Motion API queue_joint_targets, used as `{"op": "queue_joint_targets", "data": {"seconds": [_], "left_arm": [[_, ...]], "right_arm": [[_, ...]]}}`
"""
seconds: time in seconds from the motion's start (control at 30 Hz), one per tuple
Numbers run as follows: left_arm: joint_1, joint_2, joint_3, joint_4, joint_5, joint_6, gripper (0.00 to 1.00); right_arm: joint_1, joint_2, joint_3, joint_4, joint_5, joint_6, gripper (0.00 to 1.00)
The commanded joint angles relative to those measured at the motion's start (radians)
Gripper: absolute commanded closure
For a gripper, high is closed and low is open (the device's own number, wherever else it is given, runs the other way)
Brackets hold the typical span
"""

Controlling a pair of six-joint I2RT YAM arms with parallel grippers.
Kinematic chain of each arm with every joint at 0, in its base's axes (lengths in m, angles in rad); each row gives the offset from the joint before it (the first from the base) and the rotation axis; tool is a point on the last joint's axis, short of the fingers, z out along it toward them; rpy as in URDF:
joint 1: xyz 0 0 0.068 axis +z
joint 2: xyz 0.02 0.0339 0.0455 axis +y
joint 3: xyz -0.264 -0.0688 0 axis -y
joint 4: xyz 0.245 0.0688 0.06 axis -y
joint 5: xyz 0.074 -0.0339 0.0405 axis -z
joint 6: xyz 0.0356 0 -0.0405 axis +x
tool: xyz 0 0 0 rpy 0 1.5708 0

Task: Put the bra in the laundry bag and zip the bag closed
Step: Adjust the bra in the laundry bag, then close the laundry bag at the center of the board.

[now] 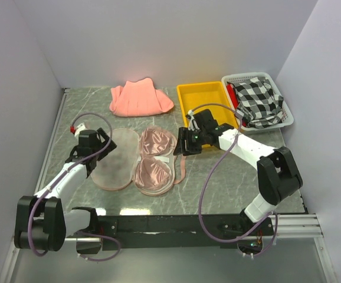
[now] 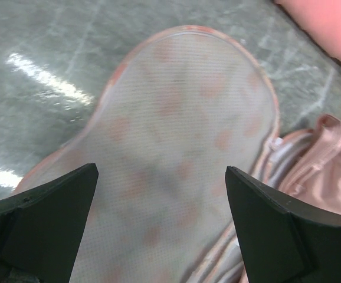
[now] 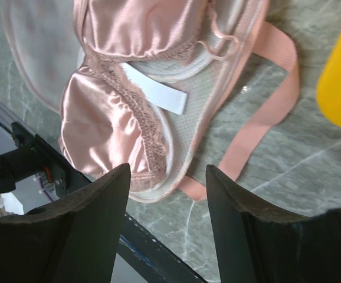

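1. The grey marbled tabletop [image 1: 241, 177] carries everything. The work lies left of centre, towards the near edge.
2. The flat, peanut-shaped beige mesh laundry bag [image 1: 112, 162] lies spread open. Its loose flap is folded out towards the left edge, exposing the inside.
3. The shiny dusty-pink satin bra [image 1: 156, 158] rests on the bag's other half, seemingly ready to be covered.
4. The left hand [image 2: 161, 177] hangs released over the flap, probably to fold it across.
5. The right hand [image 3: 167, 174], also released, hovers over the bra's edge. The zip is not yet closed.

Glossy satin bra [image 1: 156, 160], matt mesh laundry bag [image 1: 112, 159], polished marble-look table [image 1: 229, 177], smooth plastic yellow tray [image 1: 206, 97]
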Motion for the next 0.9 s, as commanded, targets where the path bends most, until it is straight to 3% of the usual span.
{"op": "queue_joint_targets", "data": {"seconds": [0.0, 0.37, 0.57, 0.87], "left_arm": [[0.017, -0.013, 0.012, -0.070, -0.083, -0.046, 0.03], [0.026, -0.081, 0.017, -0.217, -0.219, -0.101, 0.04], [0.041, -0.059, 0.003, -0.230, -0.215, -0.124, 0.03], [0.083, -0.068, -0.002, -0.256, -0.198, -0.134, 0.03]], "right_arm": [[0.023, -0.027, -0.010, 0.047, -0.025, 0.011, 0.38], [0.031, -0.066, -0.035, 0.028, 0.050, 0.019, 0.34], [0.029, -0.087, -0.042, 0.017, 0.076, 0.022, 0.27], [0.029, -0.061, -0.052, -0.012, 0.139, 0.022, 0.26]]}}
